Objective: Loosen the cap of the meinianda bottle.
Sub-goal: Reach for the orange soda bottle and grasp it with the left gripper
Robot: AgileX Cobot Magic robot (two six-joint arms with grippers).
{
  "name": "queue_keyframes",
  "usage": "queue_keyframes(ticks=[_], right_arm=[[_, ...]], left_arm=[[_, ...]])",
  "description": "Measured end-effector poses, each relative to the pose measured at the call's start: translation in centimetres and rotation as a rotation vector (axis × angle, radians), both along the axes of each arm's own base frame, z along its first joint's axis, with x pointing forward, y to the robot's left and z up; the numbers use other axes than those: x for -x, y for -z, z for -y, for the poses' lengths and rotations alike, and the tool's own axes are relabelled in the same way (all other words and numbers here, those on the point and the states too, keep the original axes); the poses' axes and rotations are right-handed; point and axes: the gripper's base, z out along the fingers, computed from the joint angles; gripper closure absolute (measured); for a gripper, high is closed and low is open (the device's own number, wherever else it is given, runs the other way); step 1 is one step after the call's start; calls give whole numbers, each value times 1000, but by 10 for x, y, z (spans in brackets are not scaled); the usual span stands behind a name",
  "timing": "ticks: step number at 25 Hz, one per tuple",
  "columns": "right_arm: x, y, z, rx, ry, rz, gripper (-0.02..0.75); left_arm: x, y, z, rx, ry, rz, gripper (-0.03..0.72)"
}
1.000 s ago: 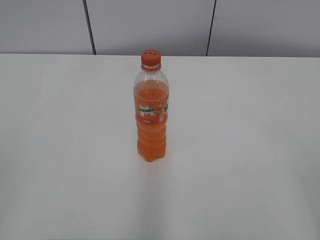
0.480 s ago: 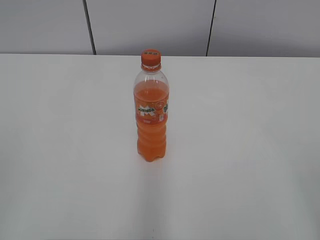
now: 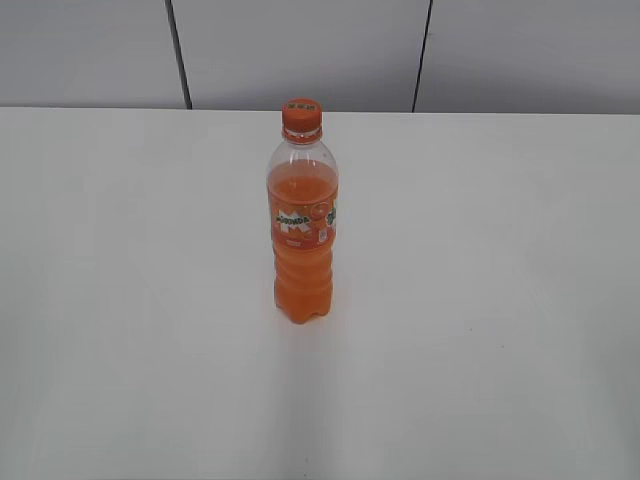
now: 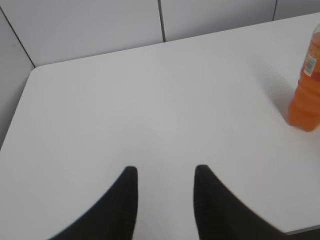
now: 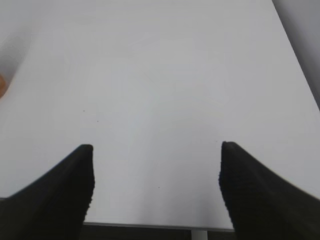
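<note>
The meinianda bottle [image 3: 302, 230] stands upright in the middle of the white table [image 3: 480, 300], with its orange cap [image 3: 301, 116] on top. Its lower body also shows at the right edge of the left wrist view [image 4: 306, 85], and an orange sliver shows at the left edge of the right wrist view [image 5: 1, 85]. My left gripper [image 4: 165, 172] is open and empty over bare table, far left of the bottle. My right gripper [image 5: 156, 149] is wide open and empty near the table's front edge. Neither gripper shows in the exterior view.
Grey wall panels [image 3: 300, 50] stand behind the table's far edge. The table's left rounded corner [image 4: 35, 70] shows in the left wrist view. The table's front edge [image 5: 150, 226] and right edge [image 5: 295, 55] show in the right wrist view.
</note>
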Motion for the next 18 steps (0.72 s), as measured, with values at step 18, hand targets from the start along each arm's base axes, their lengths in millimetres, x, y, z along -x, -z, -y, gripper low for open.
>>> queue_keyframes(ticks=[18], right_arm=[[0,0,0,0,0,0,154]], left_arm=[[0,0,-4,-37,-28,1,446]])
